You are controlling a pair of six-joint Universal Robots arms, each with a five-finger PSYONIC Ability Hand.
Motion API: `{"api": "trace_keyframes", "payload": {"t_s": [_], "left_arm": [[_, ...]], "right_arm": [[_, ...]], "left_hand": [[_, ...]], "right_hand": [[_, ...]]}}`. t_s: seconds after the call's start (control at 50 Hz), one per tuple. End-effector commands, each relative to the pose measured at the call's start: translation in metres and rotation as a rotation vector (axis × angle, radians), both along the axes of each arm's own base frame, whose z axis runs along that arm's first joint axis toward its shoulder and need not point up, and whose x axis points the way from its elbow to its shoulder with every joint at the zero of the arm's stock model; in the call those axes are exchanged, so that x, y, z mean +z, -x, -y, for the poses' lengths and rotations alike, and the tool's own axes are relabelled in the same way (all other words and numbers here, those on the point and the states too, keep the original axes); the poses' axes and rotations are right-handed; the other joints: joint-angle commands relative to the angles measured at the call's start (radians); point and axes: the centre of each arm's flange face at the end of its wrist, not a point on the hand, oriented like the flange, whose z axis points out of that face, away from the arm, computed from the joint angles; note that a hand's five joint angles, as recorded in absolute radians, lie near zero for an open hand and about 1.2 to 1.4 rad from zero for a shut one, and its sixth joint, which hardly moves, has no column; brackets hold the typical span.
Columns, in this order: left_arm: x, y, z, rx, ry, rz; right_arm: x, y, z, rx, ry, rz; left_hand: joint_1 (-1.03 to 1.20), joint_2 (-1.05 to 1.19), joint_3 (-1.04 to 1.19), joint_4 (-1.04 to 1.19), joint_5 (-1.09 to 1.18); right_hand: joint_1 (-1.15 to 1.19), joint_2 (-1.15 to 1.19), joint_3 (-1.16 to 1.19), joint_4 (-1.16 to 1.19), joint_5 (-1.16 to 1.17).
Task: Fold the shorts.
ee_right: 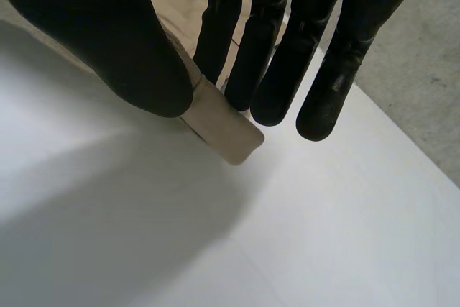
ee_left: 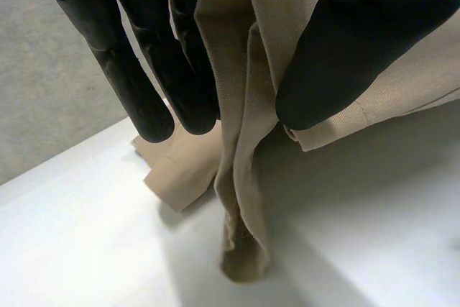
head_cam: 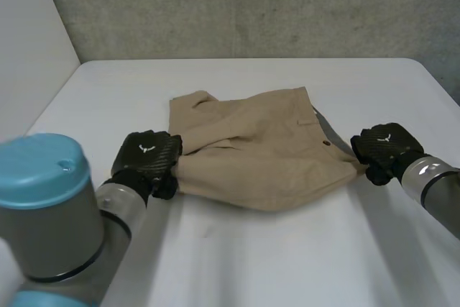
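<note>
Tan shorts (head_cam: 259, 145) lying rumpled at middle of white table (head_cam: 287, 264); we see left hand (head_cam: 147, 157) at shorts' left edge, thumb and fingers pinching bunched fold of cloth between them; right hand (head_cam: 384, 150) at shorts' right corner, thumb clamping small fabric tab against fingers.

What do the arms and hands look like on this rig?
Left hand and right hand are black, each with a small white emblem on its back. Their fingers are thick, smooth and round-tipped. Left arm is a grey cylinder with a light-blue cap; right arm is grey.
</note>
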Motion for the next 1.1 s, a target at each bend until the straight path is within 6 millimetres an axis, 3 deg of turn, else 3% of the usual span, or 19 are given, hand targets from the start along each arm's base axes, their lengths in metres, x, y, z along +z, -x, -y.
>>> {"api": "trace_keyframes", "payload": {"t_s": [0.02,0.1,0.12,0.2,0.38,0.42,0.5,0.62,0.64,0.74,0.86,0.94,1.1], "left_arm": [[0.006,-0.005,-0.011,-0.077,-0.076,0.013],[-0.018,-0.014,0.02,-0.004,-0.12,0.039],[-0.028,-0.018,0.035,0.03,-0.132,0.046],[-0.037,-0.022,0.061,0.082,-0.128,0.045],[-0.035,-0.021,0.079,0.138,-0.096,0.038],[-0.035,-0.021,0.075,0.139,-0.101,0.046],[-0.013,-0.022,0.057,0.118,-0.063,0.023],[0.018,-0.021,0.013,0.045,0.002,-0.015],[0.028,-0.022,-0.005,0.016,0.024,-0.028],[0.037,-0.021,-0.038,-0.051,0.048,-0.04],[0.034,-0.02,-0.069,-0.122,0.012,-0.017],[0.018,-0.019,-0.098,-0.2,-0.086,0.051],[-0.02,-0.017,-0.102,-0.214,-0.217,0.147]], "right_arm": [[0.014,-0.002,-0.026,0.024,-0.13,-0.003],[0.011,-0.017,-0.036,0.072,-0.125,-0.012],[0.01,-0.02,-0.038,0.081,-0.122,-0.013],[0.0,-0.025,-0.038,0.09,-0.128,-0.02],[-0.006,-0.023,-0.026,-0.014,-0.072,-0.013],[-0.005,-0.022,-0.023,-0.05,-0.063,0.018],[-0.005,-0.021,-0.019,-0.083,-0.056,0.064],[-0.007,-0.023,-0.011,-0.117,-0.042,0.138],[-0.006,-0.023,-0.01,-0.12,-0.041,0.143],[-0.01,-0.024,-0.01,-0.125,-0.052,0.145],[-0.01,-0.025,-0.011,-0.121,-0.052,0.145],[-0.01,-0.024,-0.011,-0.124,-0.054,0.146],[-0.01,-0.024,-0.011,-0.123,-0.055,0.144]], "left_hand": [[-0.044,-0.102,-0.094,-0.101,-0.036],[-0.384,-0.442,-0.435,-0.441,-0.377],[-0.484,-0.542,-0.534,-0.541,-0.476],[-0.526,-0.584,-0.576,-0.583,-0.518],[-0.644,-0.702,-0.694,-0.701,-0.636],[-0.644,-0.702,-0.694,-0.701,-0.636],[-0.644,-0.702,-0.694,-0.701,-0.636],[-0.644,-0.702,-0.694,-0.701,-0.636],[-0.641,-0.699,-0.691,-0.698,-0.633],[-0.62,-0.678,-0.67,-0.677,-0.612],[-0.52,-0.578,-0.571,-0.577,-0.513],[-0.353,-0.411,-0.403,-0.41,-0.345],[-0.429,-0.487,-0.479,-0.486,-0.421]], "right_hand": [[0.494,0.221,0.219,0.205,0.241],[0.494,0.221,0.219,0.205,0.241],[0.494,0.221,0.219,0.205,0.241],[0.494,0.221,0.219,0.205,0.241],[0.494,0.221,0.219,0.205,0.241],[0.494,0.221,0.219,0.205,0.241],[0.494,0.221,0.219,0.205,0.241],[0.494,0.221,0.219,0.205,0.241],[0.494,0.221,0.219,0.205,0.241],[0.494,0.221,0.219,0.205,0.241],[0.494,0.221,0.219,0.205,0.241],[0.494,0.221,0.219,0.205,0.241],[0.494,0.221,0.219,0.205,0.241]]}}
